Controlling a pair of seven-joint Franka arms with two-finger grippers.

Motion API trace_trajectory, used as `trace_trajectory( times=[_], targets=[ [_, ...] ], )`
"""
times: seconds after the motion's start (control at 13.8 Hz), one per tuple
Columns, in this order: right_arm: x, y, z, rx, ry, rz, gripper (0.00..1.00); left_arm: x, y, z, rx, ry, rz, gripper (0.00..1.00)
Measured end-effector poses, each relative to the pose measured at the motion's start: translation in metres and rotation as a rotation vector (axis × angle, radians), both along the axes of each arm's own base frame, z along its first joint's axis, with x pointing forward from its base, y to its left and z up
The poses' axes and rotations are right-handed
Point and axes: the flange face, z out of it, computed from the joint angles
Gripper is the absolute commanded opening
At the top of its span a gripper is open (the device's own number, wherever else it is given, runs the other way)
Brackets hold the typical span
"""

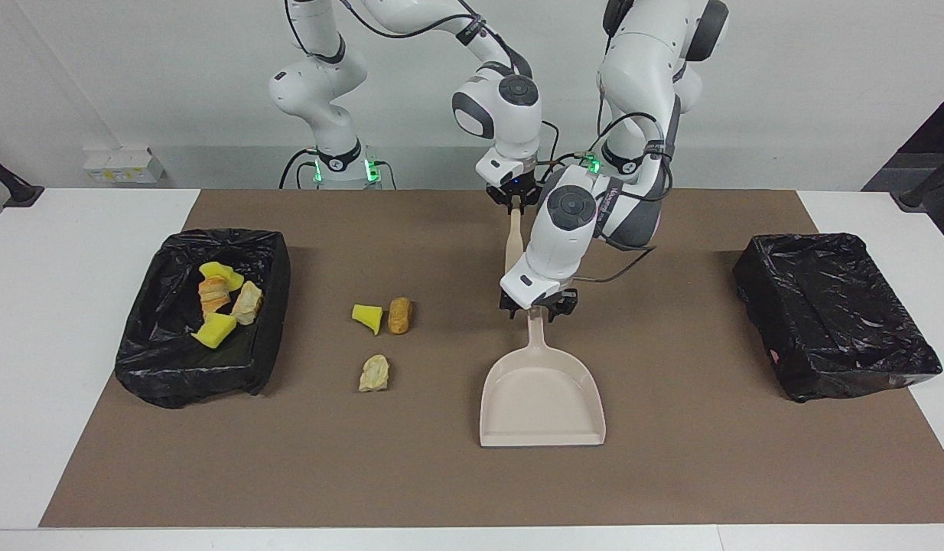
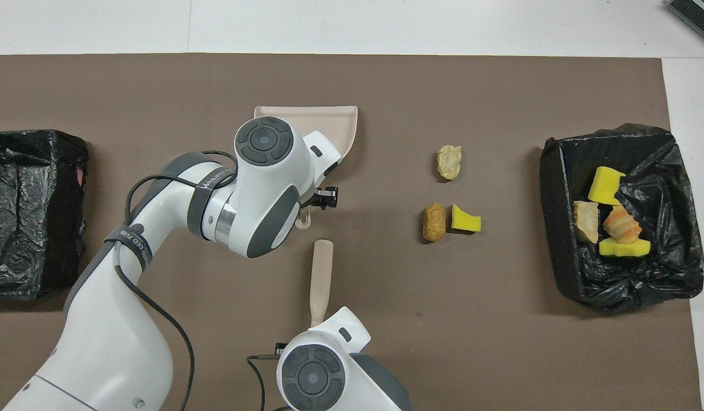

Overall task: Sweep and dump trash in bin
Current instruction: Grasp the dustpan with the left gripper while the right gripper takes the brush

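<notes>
While three pieces of trash (image 1: 380, 337) lay light and soft near the filled bin (image 1: 204, 317), the right gripper (image 1: 516, 200) clamped the stiff brush (image 1: 512, 241) handle; the left gripper (image 1: 538, 304), closure indeterminate, straddled the dustpan (image 1: 542, 398) handle.

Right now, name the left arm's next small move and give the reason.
Probably close fully on the beige plastic dustpan's handle: the left gripper sits at its end. The right gripper is already shut on the beige brush; three trash pieces remain on the mat.
</notes>
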Motion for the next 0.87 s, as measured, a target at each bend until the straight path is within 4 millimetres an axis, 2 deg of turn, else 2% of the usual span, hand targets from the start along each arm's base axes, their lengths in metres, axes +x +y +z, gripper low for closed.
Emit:
trace_trajectory(
  times=[0.07,0.29,0.43,0.58,0.72,0.87],
  targets=[
    [0.002,-0.012,0.009,-0.004,-0.003,-0.015,0.0,0.002,0.002,0.002,0.007,-0.007,-0.002,0.0],
    [0.005,-0.065,0.034,-0.032,-0.008,-0.083,0.0,0.008,0.009,0.007,0.054,-0.042,-0.038,0.0],
    [0.01,-0.098,0.05,-0.058,0.002,-0.133,0.0,0.018,0.019,0.014,0.11,-0.091,-0.152,0.0],
    [0.023,-0.131,0.061,-0.079,0.014,-0.191,0.0,0.033,0.046,0.028,0.127,-0.104,-0.294,0.0],
    [0.039,-0.161,0.066,-0.107,0.013,-0.227,0.0,0.044,0.085,0.051,0.136,-0.091,-0.433,0.0],
    [0.048,-0.186,0.068,-0.166,0.015,-0.245,0.0,0.047,0.121,0.077,0.142,-0.067,-0.565,0.0]
  ],
)
